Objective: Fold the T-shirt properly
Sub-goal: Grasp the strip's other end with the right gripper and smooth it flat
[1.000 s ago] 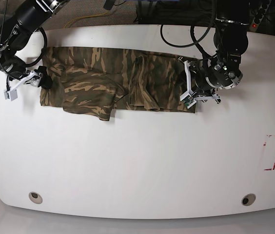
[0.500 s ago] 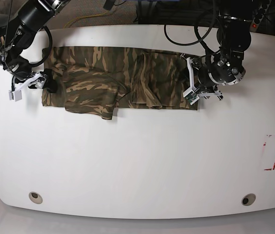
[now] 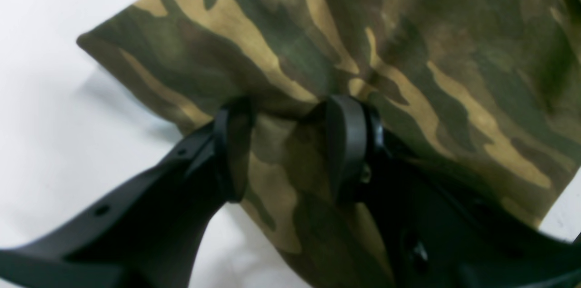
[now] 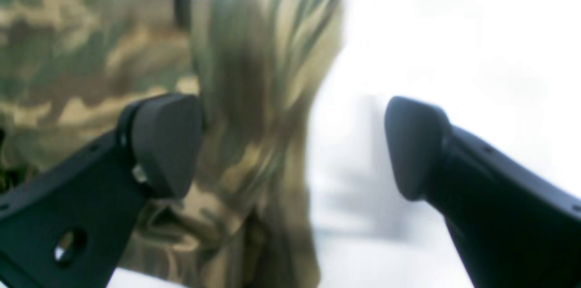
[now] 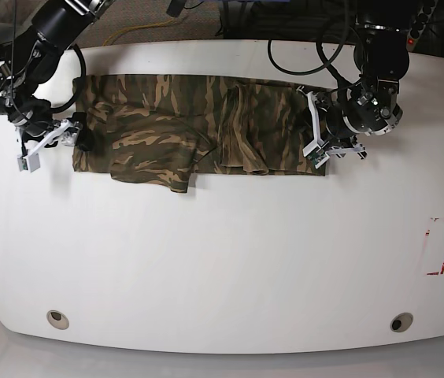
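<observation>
The camouflage T-shirt lies spread in a long band across the far half of the white table, with a folded flap hanging lower near its middle. At the shirt's right end, my left gripper is shut on a bunched fold of the cloth. In the left wrist view that fold sits pinched between the gripper and its black fingers. At the shirt's left end my right gripper is wide open. In the right wrist view the gripper straddles the cloth's edge, one finger over cloth, one over bare table.
A red-and-white marking sits near the table's right edge. Two round grommets lie near the front edge. Black cables loop behind the shirt at the back.
Both arms and the T-shirt have shifted slightly to the right in the base view. The left gripper keeps its hold, and the right gripper stays open.
</observation>
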Tool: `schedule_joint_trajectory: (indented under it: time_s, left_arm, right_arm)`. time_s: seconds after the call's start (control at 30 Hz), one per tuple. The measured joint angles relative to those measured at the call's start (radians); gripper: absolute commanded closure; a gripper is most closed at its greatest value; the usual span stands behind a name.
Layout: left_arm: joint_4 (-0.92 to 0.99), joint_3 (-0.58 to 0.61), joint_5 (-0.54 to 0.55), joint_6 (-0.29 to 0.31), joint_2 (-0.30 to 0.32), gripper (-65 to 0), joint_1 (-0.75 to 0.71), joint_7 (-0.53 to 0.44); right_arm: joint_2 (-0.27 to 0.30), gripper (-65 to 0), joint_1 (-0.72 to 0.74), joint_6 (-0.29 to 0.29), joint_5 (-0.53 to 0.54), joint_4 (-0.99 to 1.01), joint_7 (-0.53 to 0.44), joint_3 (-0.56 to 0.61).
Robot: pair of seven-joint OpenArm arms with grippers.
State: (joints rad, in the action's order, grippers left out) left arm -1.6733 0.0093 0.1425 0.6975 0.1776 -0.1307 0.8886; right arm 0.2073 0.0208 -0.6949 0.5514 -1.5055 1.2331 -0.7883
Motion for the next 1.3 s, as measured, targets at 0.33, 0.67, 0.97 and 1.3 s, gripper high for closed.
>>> schedule_joint_trajectory:
  time_s: [0.33,0.67,0.97,1.3]
  left_arm:
    - [0.002,0.000,0.000,0.000,0.000,-24.3,0.001,0.000]
    - [0.002,0.000,0.001,0.000,0.000,-24.3,0.000,0.000]
    - [0.002,0.000,0.001,0.000,0.000,-24.3,-0.014,-0.004]
    - [0.001,0.000,0.000,0.000,-0.002,-24.3,-0.016,-0.003]
  right_arm:
    - [-0.014,-59.9,0.050,0.003,0.000,-0.088,0.056,0.129]
    - [-0.060,-59.9,0.074,-0.001,0.002,0.070,-0.001,0.150]
    - [-0.080,-59.8,0.119,-0.001,0.002,0.100,-0.013,0.149]
    - [-0.108,-44.2,0.143,0.002,-0.001,0.101,-0.010,0.224]
